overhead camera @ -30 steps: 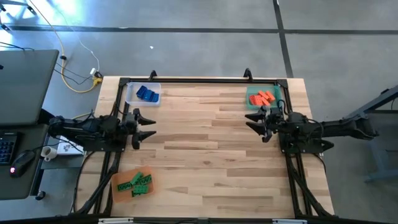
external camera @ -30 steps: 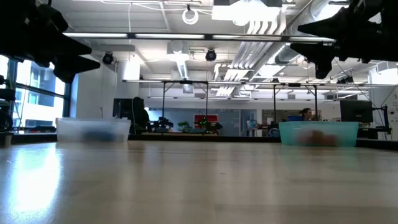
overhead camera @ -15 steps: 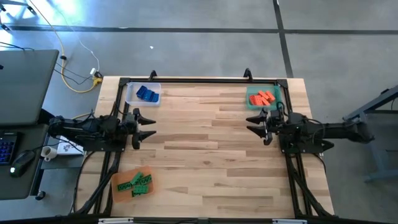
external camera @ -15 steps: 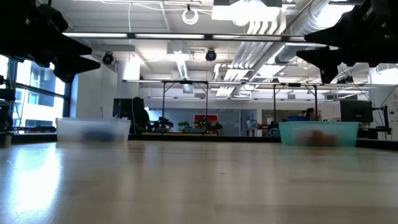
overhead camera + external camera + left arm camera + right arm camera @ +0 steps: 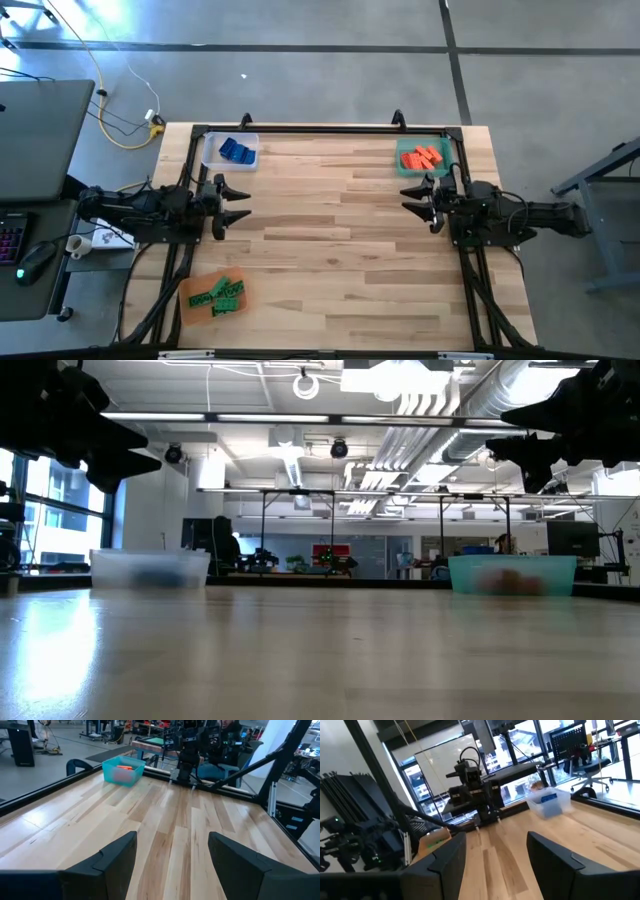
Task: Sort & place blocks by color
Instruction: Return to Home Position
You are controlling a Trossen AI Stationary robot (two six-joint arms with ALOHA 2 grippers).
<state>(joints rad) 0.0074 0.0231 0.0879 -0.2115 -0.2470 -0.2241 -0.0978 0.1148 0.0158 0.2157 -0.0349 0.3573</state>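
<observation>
Three trays hold the blocks in view, each by a corner of the table (image 5: 330, 250). Blue blocks (image 5: 236, 151) lie in the clear tray (image 5: 211, 155) at the far left corner, far meaning the edge away from the low camera. Orange blocks (image 5: 424, 157) sit in the teal tray (image 5: 402, 170) at the far right corner. Green blocks (image 5: 220, 294) are piled loosely in the orange tray (image 5: 188, 298) at the near left corner. The left gripper (image 5: 246, 204) hangs by the left edge, about midway along it, pointing across the table. Its fingers (image 5: 116, 857) are spread wide and carry no block. The right gripper (image 5: 412, 199) hangs by the right edge, just on the near side of the teal tray, and faces the left one. Its fingers (image 5: 447, 857) are also spread wide and empty. The low view shows both grippers raised well above the wood, touching neither trays nor blocks. They are well apart, with the middle of the table between them.
</observation>
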